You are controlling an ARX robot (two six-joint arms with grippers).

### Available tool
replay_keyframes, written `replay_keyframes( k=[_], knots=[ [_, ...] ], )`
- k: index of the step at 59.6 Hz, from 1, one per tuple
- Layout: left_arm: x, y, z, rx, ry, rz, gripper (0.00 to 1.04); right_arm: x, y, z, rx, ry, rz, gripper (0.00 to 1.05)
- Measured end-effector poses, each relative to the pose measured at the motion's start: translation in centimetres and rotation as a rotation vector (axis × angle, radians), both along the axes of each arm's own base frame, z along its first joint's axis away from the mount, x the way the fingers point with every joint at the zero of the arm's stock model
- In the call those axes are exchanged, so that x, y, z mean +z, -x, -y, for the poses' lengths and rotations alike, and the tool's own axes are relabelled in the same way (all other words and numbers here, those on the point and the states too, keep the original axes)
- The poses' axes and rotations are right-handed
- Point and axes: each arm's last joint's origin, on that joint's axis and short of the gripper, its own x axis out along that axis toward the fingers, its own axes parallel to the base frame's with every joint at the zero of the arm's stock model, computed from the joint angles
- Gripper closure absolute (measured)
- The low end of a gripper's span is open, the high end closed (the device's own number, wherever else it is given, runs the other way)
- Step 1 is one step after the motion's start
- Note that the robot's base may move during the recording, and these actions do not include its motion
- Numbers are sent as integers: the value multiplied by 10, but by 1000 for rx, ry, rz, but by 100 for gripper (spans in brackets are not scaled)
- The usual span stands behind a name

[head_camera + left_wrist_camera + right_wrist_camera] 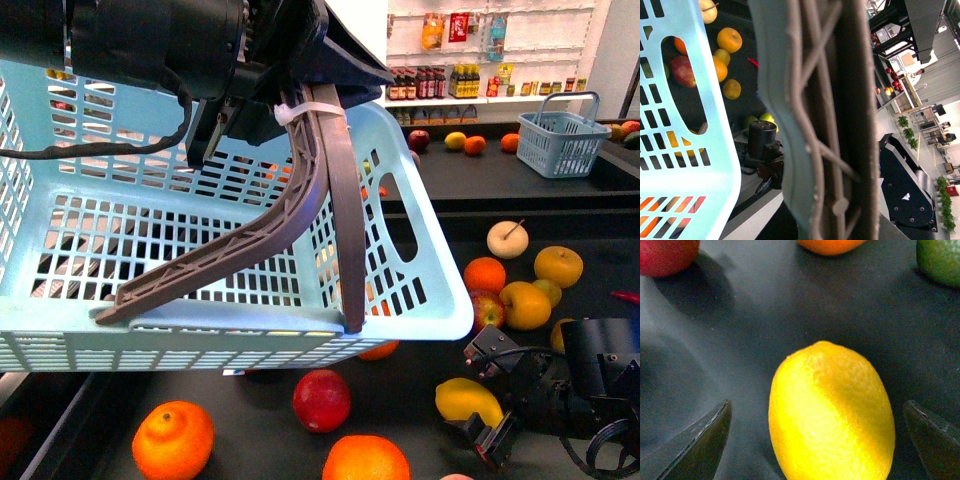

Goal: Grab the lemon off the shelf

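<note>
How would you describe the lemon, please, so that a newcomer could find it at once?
On the black shelf, look just below the near right corner of the light blue basket. The lemon lies there inside the open right pincer. It is the only bright yellow oval, unlike the round oranges and red apple beside it.

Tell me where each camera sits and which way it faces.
Front view: on the body, facing forward over the shelf; shows the left arm holding the basket and the right gripper open around the lemon.
Left wrist view: on the left wrist, looking along the basket handle to fruit below; the right arm shows.
Right wrist view: on the right wrist, facing the lemon between its open fingertips.
Front and right wrist views share the lemon.
</note>
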Motion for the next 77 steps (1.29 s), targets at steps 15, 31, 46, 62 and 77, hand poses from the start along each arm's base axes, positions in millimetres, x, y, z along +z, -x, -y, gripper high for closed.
replay_keyframes(
  k=[15, 31, 46, 62, 77],
  knots=[
    [0, 0, 0, 0, 0, 0, 97, -7, -5, 3, -26, 18, 7, 9],
    [0, 0, 0, 0, 0, 0, 97, 64, 1, 38, -136, -44, 165, 39],
    [0, 0, 0, 0, 0, 0, 97, 174, 18, 58, -185, -146, 376, 39],
    [0, 0, 0, 0, 0, 0, 97, 268, 50, 23, -114, -293, 509, 39],
    [0, 0, 0, 0, 0, 0, 97, 288, 65, -30, -18, -384, 490, 39]
  ],
)
